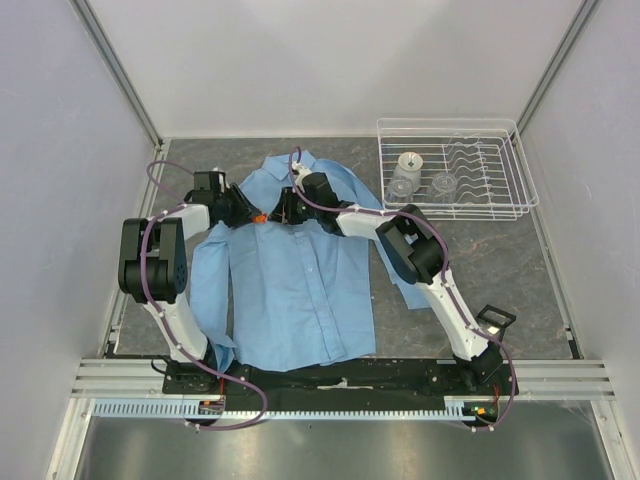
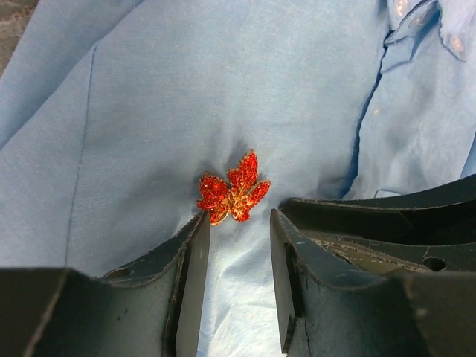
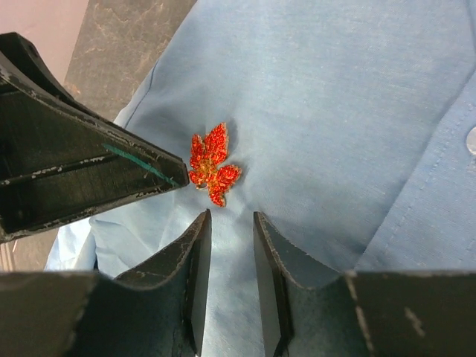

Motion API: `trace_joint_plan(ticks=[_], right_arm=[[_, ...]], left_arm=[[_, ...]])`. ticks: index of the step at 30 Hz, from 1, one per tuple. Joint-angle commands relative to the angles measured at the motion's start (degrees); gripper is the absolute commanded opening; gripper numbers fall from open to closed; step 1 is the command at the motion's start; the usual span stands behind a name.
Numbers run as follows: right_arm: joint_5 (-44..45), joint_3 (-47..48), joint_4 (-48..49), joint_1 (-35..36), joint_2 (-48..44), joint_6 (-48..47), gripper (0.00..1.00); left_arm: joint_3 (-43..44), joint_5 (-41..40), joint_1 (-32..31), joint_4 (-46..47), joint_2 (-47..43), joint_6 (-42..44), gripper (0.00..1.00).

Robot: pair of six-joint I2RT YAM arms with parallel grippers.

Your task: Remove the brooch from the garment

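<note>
Two grippers meet at the brooch [image 2: 233, 197], a red-orange, leaf-shaped pin fixed to the garment [image 1: 300, 290] just below its collar. The shirt lies spread flat on the table [image 1: 500, 270]. Left gripper [image 2: 238, 223]: jaws moderately parted and holding nothing, with the pin just beyond its fingertips, nearer the left one. Right gripper [image 3: 232, 219]: jaws narrowly parted and also empty. The pin lies just ahead of it, slightly left of the gap.

We see a dark mottled tabletop [image 1: 500, 280], plain pale walls [image 1: 330, 60] on three sides, metal corner posts [image 1: 117, 65], white wire rack [image 1: 495, 165] far right, even light.
</note>
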Motion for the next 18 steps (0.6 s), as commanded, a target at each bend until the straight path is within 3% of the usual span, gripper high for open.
trace_joint_plan(ticks=[1, 11, 18], right_arm=[[4.86, -0.46, -1.88, -0.46, -2.73, -2.33, 0.35], [6.19, -0.28, -2.67, -1.07, -1.41, -0.57, 0.34], [4.52, 1.03, -2.85, -1.25, 0.17, 0.48, 0.34]], left_arm=[[-0.28, 0.55, 0.03, 2.24, -0.1, -2.13, 0.45], [-0.02, -5.08, 0.03, -0.66, 0.77, -1.26, 0.49], [-2.03, 4.75, 0.03, 8.21, 2.36, -2.75, 0.49]])
